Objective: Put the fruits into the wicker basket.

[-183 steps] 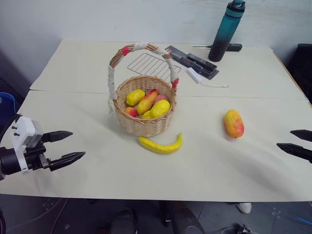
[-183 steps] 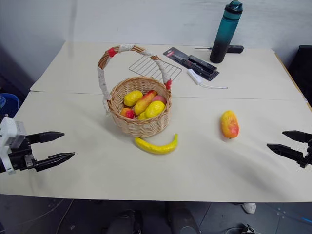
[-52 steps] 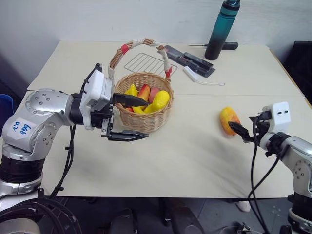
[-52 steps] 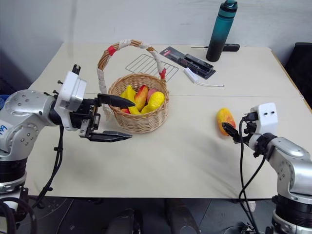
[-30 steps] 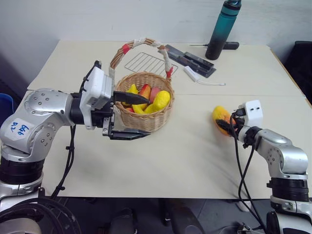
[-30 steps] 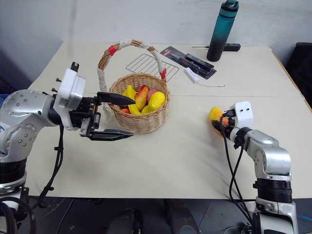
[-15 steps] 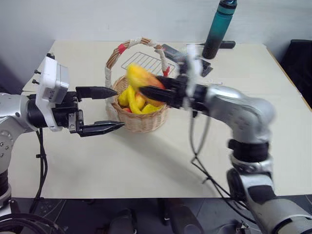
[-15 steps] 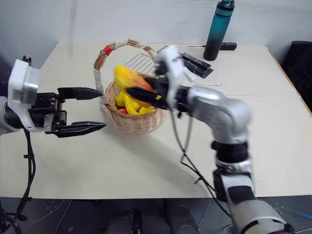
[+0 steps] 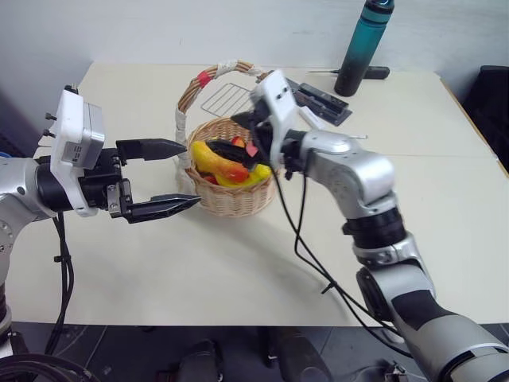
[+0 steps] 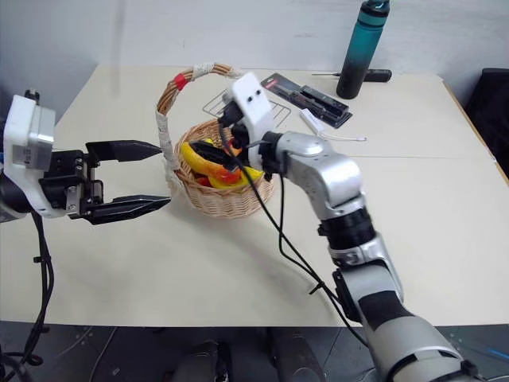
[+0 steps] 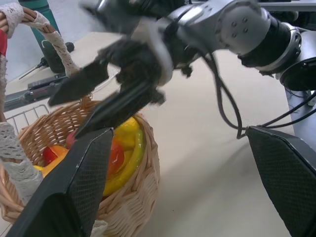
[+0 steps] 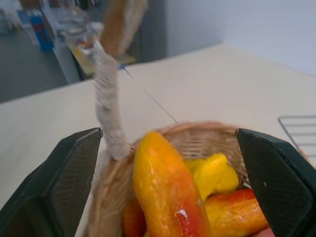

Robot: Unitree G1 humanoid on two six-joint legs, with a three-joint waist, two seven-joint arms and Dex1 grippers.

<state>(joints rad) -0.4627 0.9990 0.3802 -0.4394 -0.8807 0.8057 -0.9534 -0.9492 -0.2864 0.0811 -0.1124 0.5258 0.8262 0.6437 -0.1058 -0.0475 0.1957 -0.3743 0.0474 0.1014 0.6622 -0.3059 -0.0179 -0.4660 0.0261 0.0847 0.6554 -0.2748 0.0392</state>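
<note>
The wicker basket [image 9: 231,199] stands mid-table, its taped handle [image 9: 227,68] arching over it. The mango [image 9: 213,161] lies on top of the other fruits inside, beside the curved yellow banana [image 9: 250,179]. My right gripper [image 9: 238,155] hangs over the basket's mouth, open. In the right wrist view its fingers [image 12: 74,168] stand wide on either side of the mango [image 12: 165,190] without touching it. My left gripper [image 9: 192,173] is open and holds nothing, level, just left of the basket. The left wrist view shows the basket [image 11: 143,163] with the right gripper [image 11: 98,98] above it.
Behind the basket lies a flat wire rack [image 9: 227,99]. A black tool pack [image 9: 318,99] and a white cable [image 9: 318,121] lie at the back right. A teal bottle [image 9: 358,48] stands near the far edge, with a black-handled tool [image 9: 374,73] beside it.
My right arm swung left from the table's right side, carrying the mango over the basket. Its jaws then opened and the mango now rests in the basket. My left gripper drew back slightly left.
</note>
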